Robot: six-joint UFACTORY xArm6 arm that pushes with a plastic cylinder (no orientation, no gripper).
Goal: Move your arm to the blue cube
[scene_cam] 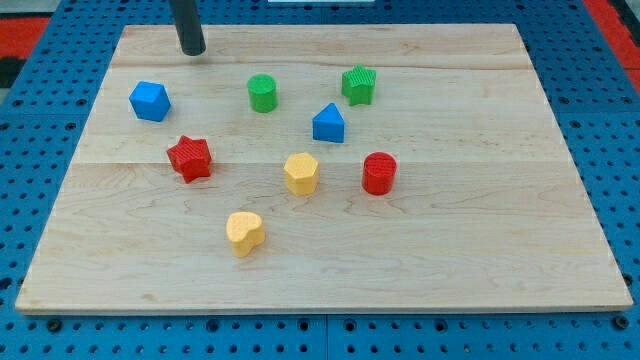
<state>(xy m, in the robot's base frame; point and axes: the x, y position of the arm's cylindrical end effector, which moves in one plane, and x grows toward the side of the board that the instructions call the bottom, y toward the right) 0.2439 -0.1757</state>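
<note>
The blue cube [149, 101] sits on the wooden board [480, 230] at the view's upper left. My tip [192, 51] rests on the board near the view's top edge, above and a little to the right of the blue cube, with a clear gap between them. The dark rod rises out of the top of the view.
A green cylinder [262, 92], a green star-like block [359, 85], a blue triangular block [328, 124], a red star [189, 158], a yellow hexagonal block [301, 173], a red cylinder [379, 173] and a yellow heart [244, 233] lie on the board.
</note>
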